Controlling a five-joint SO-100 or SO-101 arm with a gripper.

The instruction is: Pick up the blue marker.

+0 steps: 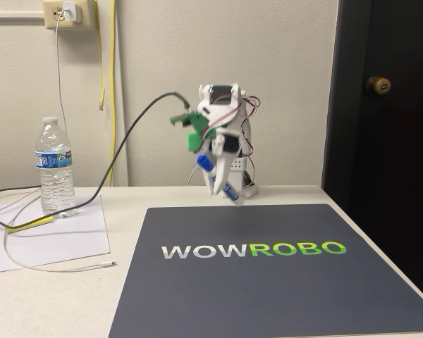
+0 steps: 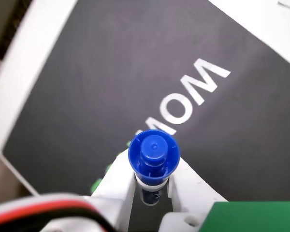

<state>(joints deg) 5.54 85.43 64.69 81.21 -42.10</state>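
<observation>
Blue marker [image 2: 153, 155] clamped in the jaws: wrist view shows its end, fixed view [image 1: 216, 175] its height above the mat [image 1: 268, 282].

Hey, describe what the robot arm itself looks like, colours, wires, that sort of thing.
The arm is mostly white printed plastic with green parts near the wrist. Thin red wires loop along its body, and a dark cable arcs away from the green part. The gripper has white, tapering jaws; the wrist view shows a red and black cable.
</observation>
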